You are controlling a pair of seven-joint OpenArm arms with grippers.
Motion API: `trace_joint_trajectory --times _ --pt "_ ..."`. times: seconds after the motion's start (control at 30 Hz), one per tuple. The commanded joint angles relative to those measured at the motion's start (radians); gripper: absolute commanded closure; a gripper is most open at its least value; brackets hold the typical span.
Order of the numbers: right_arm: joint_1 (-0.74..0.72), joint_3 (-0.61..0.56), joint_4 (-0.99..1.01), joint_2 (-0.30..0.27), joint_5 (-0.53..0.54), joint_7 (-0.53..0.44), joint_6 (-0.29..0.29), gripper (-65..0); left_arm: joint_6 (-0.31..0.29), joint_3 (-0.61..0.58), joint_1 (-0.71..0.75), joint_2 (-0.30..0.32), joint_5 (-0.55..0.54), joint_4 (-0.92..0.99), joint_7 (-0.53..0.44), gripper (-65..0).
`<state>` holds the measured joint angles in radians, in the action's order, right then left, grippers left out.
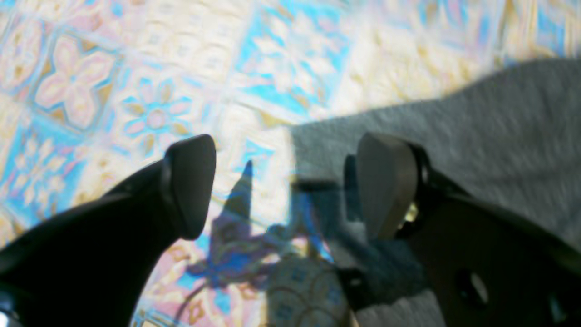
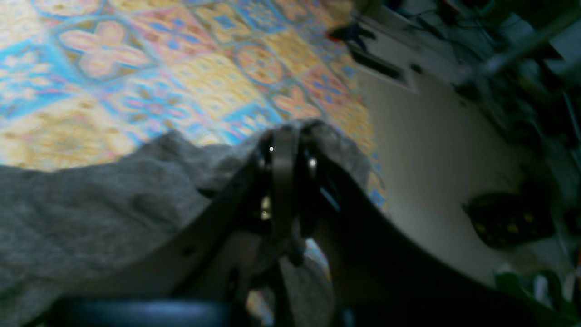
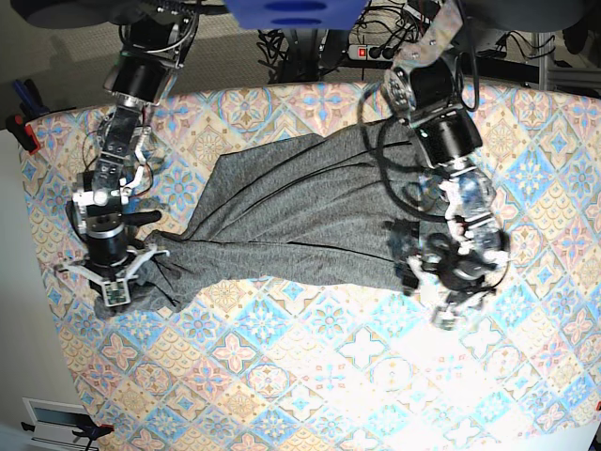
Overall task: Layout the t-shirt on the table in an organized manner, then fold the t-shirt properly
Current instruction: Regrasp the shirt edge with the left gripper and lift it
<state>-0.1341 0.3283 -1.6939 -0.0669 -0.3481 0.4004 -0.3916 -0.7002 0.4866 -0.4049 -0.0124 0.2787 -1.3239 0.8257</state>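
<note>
The dark-grey t-shirt (image 3: 291, 216) lies stretched and creased across the tiled table (image 3: 310, 376), running from lower left to upper right in the base view. My left gripper (image 1: 288, 186) is open just above the cloth. One finger (image 1: 190, 181) hangs over bare table and the other (image 1: 386, 181) over the t-shirt's edge (image 1: 476, 136), with nothing held between them. In the base view this gripper (image 3: 449, 293) sits at the shirt's right end. My right gripper (image 2: 283, 136) is shut on a bunched fold of the t-shirt (image 2: 91, 204) near the table's left edge (image 3: 115, 287).
The table's edge runs close beside my right gripper, with pale floor (image 2: 431, 159) and a dark object (image 2: 508, 218) beyond it. Cables and a power strip (image 3: 376, 52) lie behind the far edge. Both arms reach in from the far side.
</note>
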Motion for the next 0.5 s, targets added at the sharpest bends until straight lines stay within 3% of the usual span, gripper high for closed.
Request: trace_joint_trajectory --times 0.0,0.2,0.37,0.47 --pt "-0.022 -0.004 -0.022 -0.009 0.007 -0.028 0.009 0.0 0.002 -0.002 -0.021 0.007 -0.029 -0.01 -0.016 -47.9" --pt "-0.02 -0.005 -0.022 -0.009 0.007 -0.028 0.009 0.0 0.002 0.002 -0.019 0.032 -0.06 -0.006 -0.019 -47.9" --pt "-0.011 -0.007 -0.021 -0.007 0.007 -0.028 0.009 0.0 0.002 0.004 -0.007 0.036 -0.048 0.014 -0.131 -47.9" --pt "0.02 -0.007 -0.022 -0.007 0.007 -0.028 0.009 0.0 0.002 -0.006 -0.002 0.09 -0.058 0.109 -0.191 -47.9"
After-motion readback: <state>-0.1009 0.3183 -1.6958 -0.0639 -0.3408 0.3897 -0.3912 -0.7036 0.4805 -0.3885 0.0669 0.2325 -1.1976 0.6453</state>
